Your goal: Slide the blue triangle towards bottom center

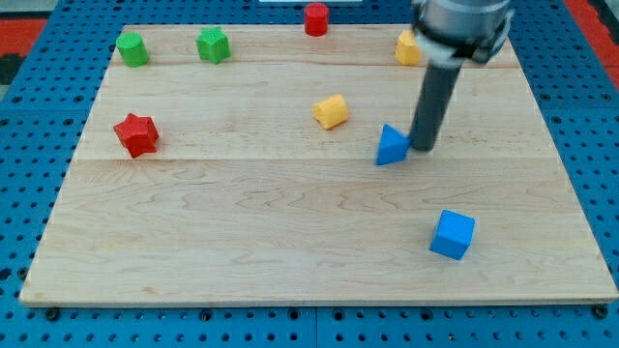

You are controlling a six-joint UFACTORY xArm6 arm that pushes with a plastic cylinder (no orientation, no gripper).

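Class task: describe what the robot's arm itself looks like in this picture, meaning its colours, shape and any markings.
A straight, dark grey cylindrical rod hangs from a wider, blurred dark grey housing at the view's top. My tip is plain and blunt. No cables or markings show.

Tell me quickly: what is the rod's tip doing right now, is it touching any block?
My tip: no gripper, holds nothing; it sits against the blue triangle's right side.

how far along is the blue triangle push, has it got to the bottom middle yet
Done: my tip has reached the blue triangle and sits right against its right side. In hand: it seems set to push, though the triangle lies mid-board, right of centre. Left: the whole slide down and a bit left to the bottom centre of the wooden board. That path looks free; the blue cube lies off to the right.
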